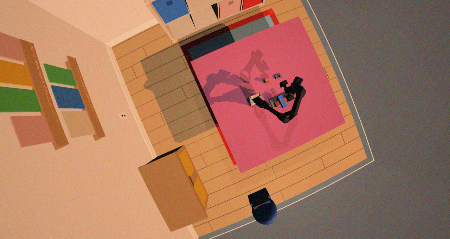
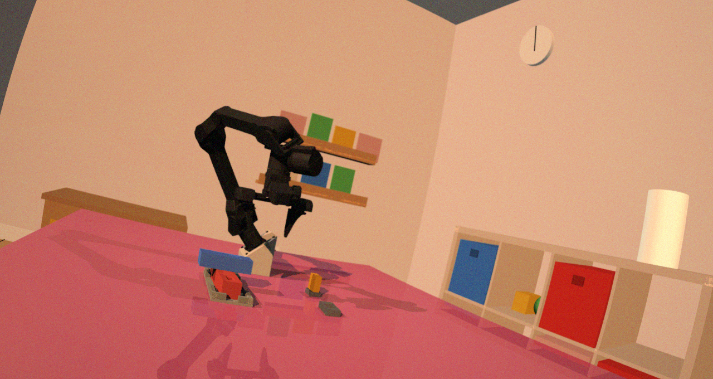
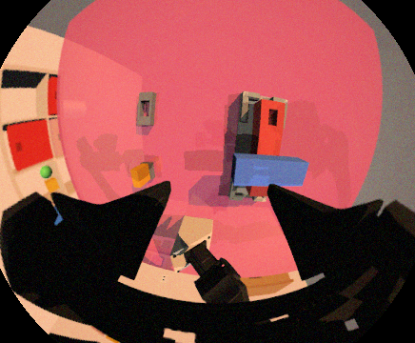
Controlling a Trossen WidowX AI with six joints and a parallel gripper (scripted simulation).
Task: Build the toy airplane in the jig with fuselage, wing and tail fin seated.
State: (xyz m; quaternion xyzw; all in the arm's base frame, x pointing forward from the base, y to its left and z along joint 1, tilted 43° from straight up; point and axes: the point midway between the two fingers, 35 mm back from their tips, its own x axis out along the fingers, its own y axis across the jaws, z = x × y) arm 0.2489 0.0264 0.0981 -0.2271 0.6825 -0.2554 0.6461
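Observation:
The red fuselage (image 1: 276, 103) (image 2: 226, 283) (image 3: 269, 135) lies along the grey cradle (image 2: 214, 295) (image 3: 239, 194); whether it is fully flat I cannot tell. The blue wing (image 1: 282, 101) (image 2: 225, 261) (image 3: 270, 171) rests across the fuselage, its tab hidden. The fuselage's open tail socket (image 3: 273, 116) shows at the far end in the wrist view. The orange tail fin (image 1: 266, 80) (image 2: 314, 282) (image 3: 141, 174) stands upright in a small dark holder. My gripper (image 2: 269, 229) (image 3: 221, 187) is open and empty, high above the mat, between the fin and the wing in the wrist view.
A grey block with an empty slot (image 1: 275, 76) (image 2: 330, 309) (image 3: 146, 122) lies near the fin on the pink table top (image 1: 302, 127). The arm's pale base (image 2: 261, 264) (image 3: 195, 231) stands beside the cradle. A cube shelf (image 2: 518, 262) stands beyond the table.

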